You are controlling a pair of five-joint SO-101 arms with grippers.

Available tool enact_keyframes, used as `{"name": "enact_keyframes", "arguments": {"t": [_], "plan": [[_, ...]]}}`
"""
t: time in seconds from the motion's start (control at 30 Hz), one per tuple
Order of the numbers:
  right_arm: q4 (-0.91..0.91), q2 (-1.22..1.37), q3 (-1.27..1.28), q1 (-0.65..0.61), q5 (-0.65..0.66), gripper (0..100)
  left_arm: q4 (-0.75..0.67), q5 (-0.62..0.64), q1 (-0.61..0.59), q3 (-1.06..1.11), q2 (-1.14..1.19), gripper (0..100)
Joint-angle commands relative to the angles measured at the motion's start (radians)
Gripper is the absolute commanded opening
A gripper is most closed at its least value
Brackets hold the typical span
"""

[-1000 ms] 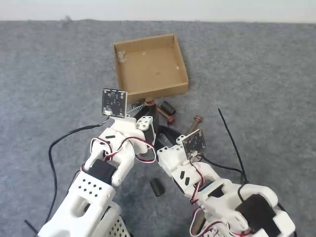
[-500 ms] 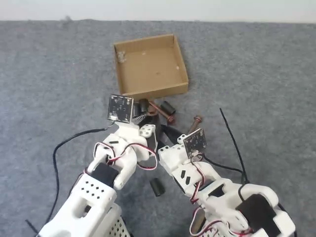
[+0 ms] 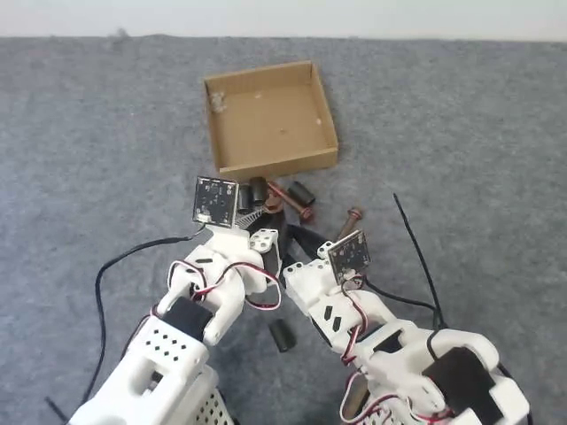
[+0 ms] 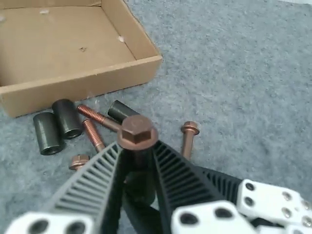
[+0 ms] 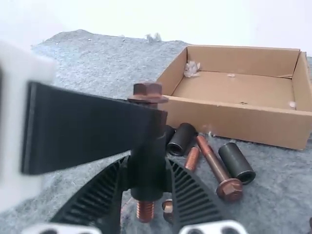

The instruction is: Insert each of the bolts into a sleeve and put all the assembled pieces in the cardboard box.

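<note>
My left gripper (image 4: pixel 138 148) is shut on a copper bolt (image 4: pixel 138 132) just under its hex head. The bolt's shaft runs through a black sleeve (image 5: pixel 146 168), and my right gripper (image 5: pixel 146 183) is shut on that sleeve. The bolt's head (image 5: pixel 147 92) shows above the sleeve and its threaded tip below. In the high view both grippers meet in front of the cardboard box (image 3: pixel 279 164), under the left arm's camera board (image 3: pixel 217 199). Loose on the carpet by the box are several sleeves (image 4: pixel 68 118) and bolts (image 4: pixel 187 139).
A lone black sleeve (image 3: pixel 282 335) lies between the two arm bases. One bolt (image 3: pixel 353 217) lies to the right of the pile. The box floor (image 4: pixel 53 39) holds only a few white scraps. Black cables (image 3: pixel 416 257) trail over the grey carpet.
The left arm has drawn back from the box toward the right gripper, carrying the bolt. The right arm has kept still.
</note>
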Motion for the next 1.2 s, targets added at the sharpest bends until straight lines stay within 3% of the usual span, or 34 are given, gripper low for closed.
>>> {"name": "enact_keyframes", "arguments": {"t": [0.0,0.23,0.53,0.9,1.17], "plan": [[-0.044,-0.059,0.020,0.031,0.018,0.6,0.012,0.002,0.005,0.008,-0.009,2],[-0.042,-0.059,0.020,0.031,0.018,0.6,0.008,0.000,0.000,0.007,-0.009,3],[-0.042,-0.059,0.020,0.031,0.018,0.6,0.014,0.002,-0.005,-0.002,-0.011,28],[-0.039,-0.059,0.020,0.031,0.018,0.6,0.163,0.006,-0.006,-0.131,-0.012,28],[-0.039,-0.056,0.020,0.033,0.018,0.6,0.285,0.094,-0.115,-0.351,-0.012,28]]}}
